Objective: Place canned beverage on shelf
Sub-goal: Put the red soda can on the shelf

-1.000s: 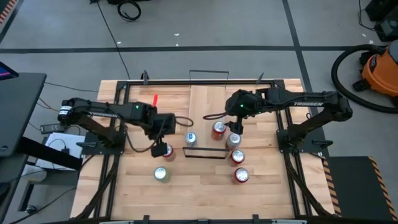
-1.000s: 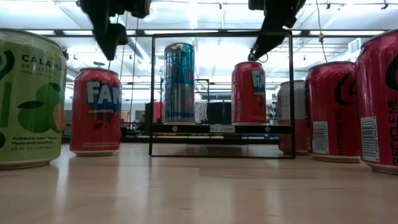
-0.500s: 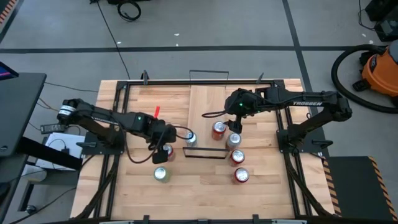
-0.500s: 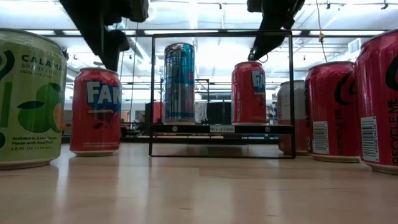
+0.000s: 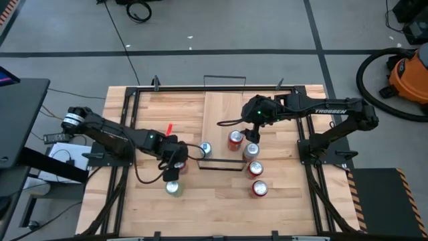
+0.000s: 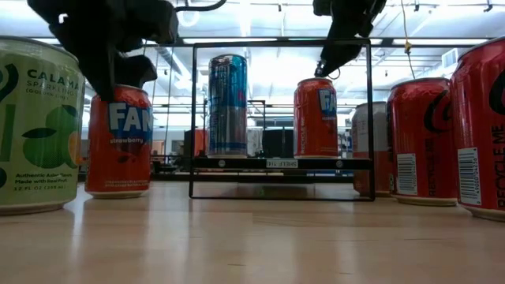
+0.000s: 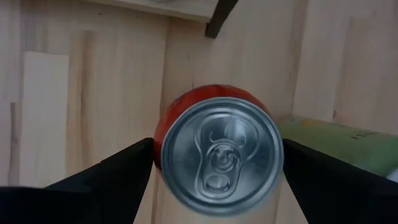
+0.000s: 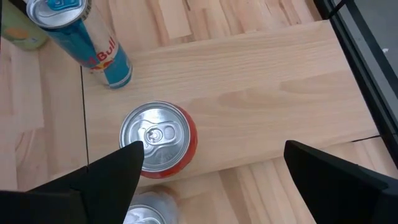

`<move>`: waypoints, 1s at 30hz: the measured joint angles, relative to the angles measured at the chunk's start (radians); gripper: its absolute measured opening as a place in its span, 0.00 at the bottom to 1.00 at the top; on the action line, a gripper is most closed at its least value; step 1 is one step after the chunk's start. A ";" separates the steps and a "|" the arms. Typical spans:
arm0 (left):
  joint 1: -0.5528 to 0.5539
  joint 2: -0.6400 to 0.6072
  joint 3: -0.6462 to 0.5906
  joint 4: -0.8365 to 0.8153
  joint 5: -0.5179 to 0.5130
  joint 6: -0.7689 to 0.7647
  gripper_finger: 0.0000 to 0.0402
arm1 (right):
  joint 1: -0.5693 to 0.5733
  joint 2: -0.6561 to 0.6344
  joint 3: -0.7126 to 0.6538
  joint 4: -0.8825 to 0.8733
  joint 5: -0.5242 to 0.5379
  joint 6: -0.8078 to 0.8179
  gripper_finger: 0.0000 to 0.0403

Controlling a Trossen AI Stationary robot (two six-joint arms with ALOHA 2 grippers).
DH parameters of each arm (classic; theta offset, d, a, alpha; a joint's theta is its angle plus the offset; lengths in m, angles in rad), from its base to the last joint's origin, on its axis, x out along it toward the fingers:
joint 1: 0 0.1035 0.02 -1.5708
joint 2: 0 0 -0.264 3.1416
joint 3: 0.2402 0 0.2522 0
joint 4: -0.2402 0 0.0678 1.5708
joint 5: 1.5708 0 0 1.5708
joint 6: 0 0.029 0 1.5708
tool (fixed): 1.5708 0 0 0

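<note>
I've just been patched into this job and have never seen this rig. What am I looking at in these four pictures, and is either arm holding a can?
Two dark robot arms work at a butcher-block table. One picture looks straight down, one sits at tabletop height, and one rides on each wrist.

The narrow light-wood shelf with black wire rails carries a slim blue can and a red can. More cans stand on the table.

The left gripper is low over the red strawberry Fanta can, jaws open either side; nothing shows a closed grip. The right gripper hangs open above the shelf, holding nothing.
</note>
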 joint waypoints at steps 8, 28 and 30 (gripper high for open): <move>0.000 0.000 -0.049 0.072 -0.011 -0.047 0.88 | -0.021 0.000 0.000 0.002 0.001 0.005 0.99; 0.167 -0.001 -0.020 -0.003 0.113 -0.079 0.78 | -0.026 0.001 0.001 -0.002 -0.002 -0.002 0.99; 0.197 0.000 0.009 -0.023 0.113 -0.039 0.78 | -0.026 0.001 0.001 -0.007 -0.003 -0.003 0.99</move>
